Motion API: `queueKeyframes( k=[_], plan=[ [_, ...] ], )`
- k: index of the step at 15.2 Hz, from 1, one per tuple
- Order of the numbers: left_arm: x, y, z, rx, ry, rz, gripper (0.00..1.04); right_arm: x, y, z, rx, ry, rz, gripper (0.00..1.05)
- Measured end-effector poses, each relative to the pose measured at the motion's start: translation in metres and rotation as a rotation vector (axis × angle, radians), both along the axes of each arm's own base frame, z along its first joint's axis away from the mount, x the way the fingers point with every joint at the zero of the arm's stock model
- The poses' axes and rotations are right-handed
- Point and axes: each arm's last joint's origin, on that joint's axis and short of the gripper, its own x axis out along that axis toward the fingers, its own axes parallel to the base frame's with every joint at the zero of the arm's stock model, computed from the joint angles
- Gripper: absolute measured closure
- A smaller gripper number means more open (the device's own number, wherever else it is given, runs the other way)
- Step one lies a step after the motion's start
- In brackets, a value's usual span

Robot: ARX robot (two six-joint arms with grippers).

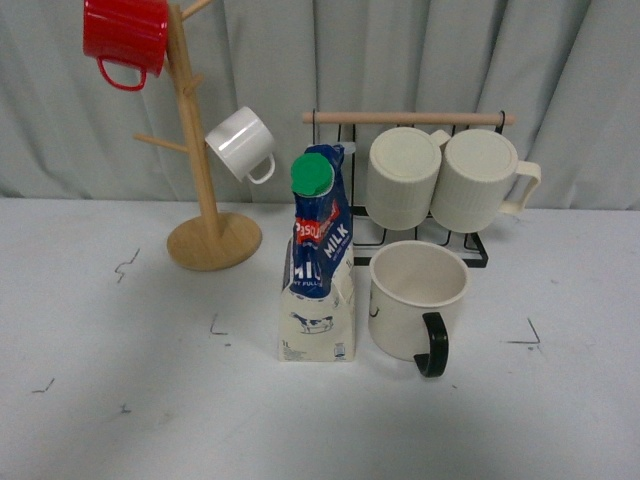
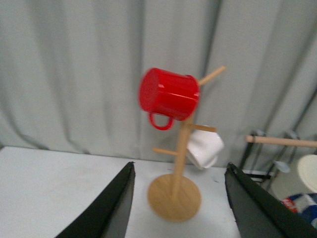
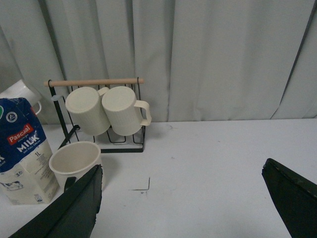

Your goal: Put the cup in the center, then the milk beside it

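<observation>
The cup stands upright on the white table just right of center in the front view, mouth open to the ceiling, its black handle turned toward the camera. The milk stands just beside it on the left, green cap up and cow drawing near its base; the two are close, and whether they touch cannot be told.

Behind them, right of center, a black wire rack with a wooden bar carries two ribbed cream mugs lying side by side. In the upper left of that frame a wooden mug tree holds a red mug near its top and a small white cup lower on the right.

No arm shows in the front view. The left hand is shut, facing the mug tree. In the right wrist view the dark fingers stand wide apart with nothing between them: the right hand released above bare table beside the cup.
</observation>
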Motion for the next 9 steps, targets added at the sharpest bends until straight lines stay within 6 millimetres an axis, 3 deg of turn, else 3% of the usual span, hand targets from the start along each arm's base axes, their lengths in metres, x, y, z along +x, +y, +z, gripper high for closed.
queueKeyframes(
  k=[4, 5, 9],
  plan=[
    [-0.038, 0.020, -0.036, 0.053, 0.025, -0.034, 0.98, 0.000, 0.000, 0.000, 0.000, 0.000, 0.000, 0.06],
    [-0.046, 0.025, -0.039, 0.053, 0.013, -0.029, 1.03, 0.000, 0.000, 0.000, 0.000, 0.000, 0.000, 0.06],
    [-0.070, 0.034, -0.056, 0.053, 0.012, -0.036, 1.03, 0.000, 0.000, 0.000, 0.000, 0.000, 0.000, 0.06]
  ],
)
